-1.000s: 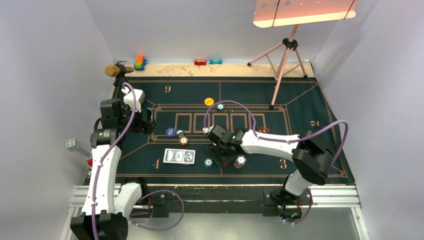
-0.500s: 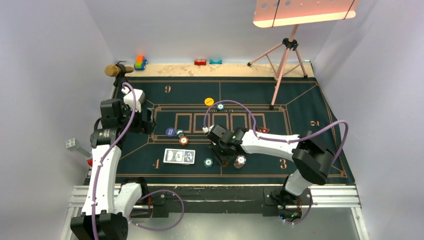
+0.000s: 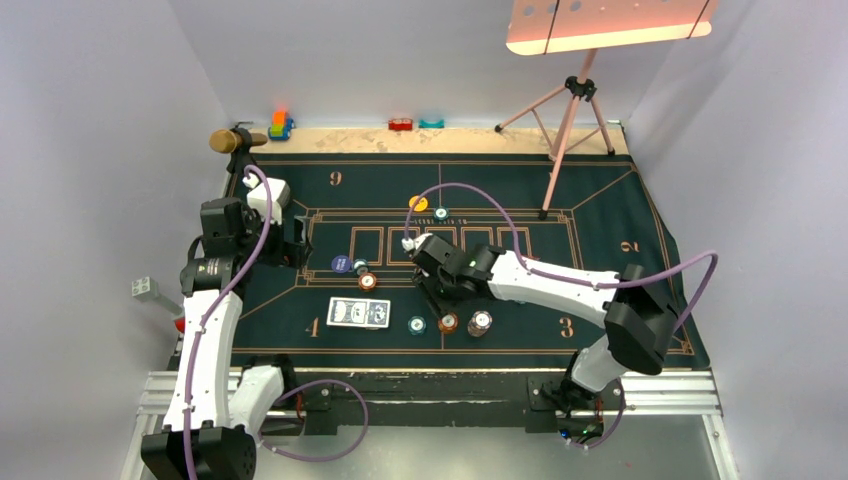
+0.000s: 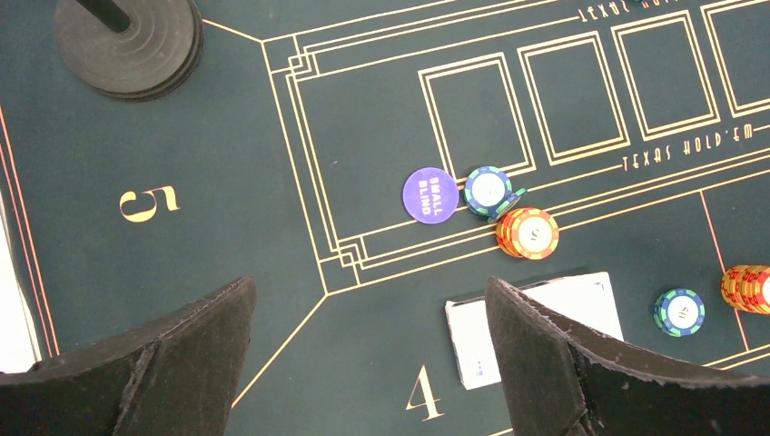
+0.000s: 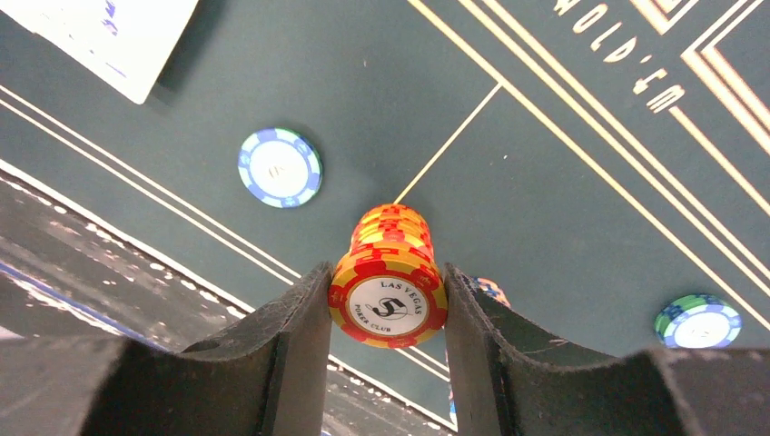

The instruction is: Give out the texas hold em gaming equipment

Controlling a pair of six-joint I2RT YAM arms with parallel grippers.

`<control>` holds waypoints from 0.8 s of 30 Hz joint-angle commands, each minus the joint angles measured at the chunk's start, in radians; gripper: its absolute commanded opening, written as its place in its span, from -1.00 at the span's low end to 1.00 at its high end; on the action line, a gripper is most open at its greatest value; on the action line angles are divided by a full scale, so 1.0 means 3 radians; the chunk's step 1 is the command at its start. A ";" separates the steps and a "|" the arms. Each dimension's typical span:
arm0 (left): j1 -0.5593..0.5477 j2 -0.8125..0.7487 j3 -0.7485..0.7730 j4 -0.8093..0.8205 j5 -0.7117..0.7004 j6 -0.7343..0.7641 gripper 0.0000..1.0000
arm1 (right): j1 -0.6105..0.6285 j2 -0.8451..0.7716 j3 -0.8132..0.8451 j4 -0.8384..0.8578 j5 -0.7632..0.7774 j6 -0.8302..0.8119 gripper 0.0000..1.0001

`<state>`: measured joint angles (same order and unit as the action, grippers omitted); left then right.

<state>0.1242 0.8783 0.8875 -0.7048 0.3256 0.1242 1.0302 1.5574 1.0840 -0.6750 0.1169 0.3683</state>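
My right gripper [image 5: 386, 270] is shut on an orange-red chip [image 5: 388, 307], held above the orange-brown chip stack [image 5: 390, 232] on the green mat. From above, that right gripper [image 3: 437, 287] hangs just up-left of the orange-brown chip stack [image 3: 448, 322], which has a white-grey stack [image 3: 480, 322] and a teal chip [image 3: 416, 324] on either side. Blue-backed cards [image 3: 358, 312] lie to the left. A navy disc [image 4: 429, 193], a teal chip [image 4: 488, 189] and an orange chip [image 4: 528, 232] cluster ahead of my left gripper [image 4: 368, 286], open and empty above the mat.
A yellow disc [image 3: 418, 203] and another teal chip [image 3: 441, 213] lie farther back. A pink tripod [image 3: 562, 140] stands at the back right on the mat [image 3: 620, 215]. Small toys [image 3: 281, 125] line the back edge. A black round base [image 4: 127, 45] sits at the far left.
My right gripper closed on the top of the orange-brown stack, then rose and shifted back-left with a chip, uncovering the stack from above. The left arm has not moved.
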 commanded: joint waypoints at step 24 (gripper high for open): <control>0.0029 -0.0033 0.0004 0.0054 0.0050 0.0074 0.99 | -0.1762 0.1854 0.2149 0.0219 0.0395 -0.0046 -0.79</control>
<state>0.1242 0.8768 0.8875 -0.7048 0.3294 0.1246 0.5144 2.0983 1.6588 -0.6128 0.2184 0.3397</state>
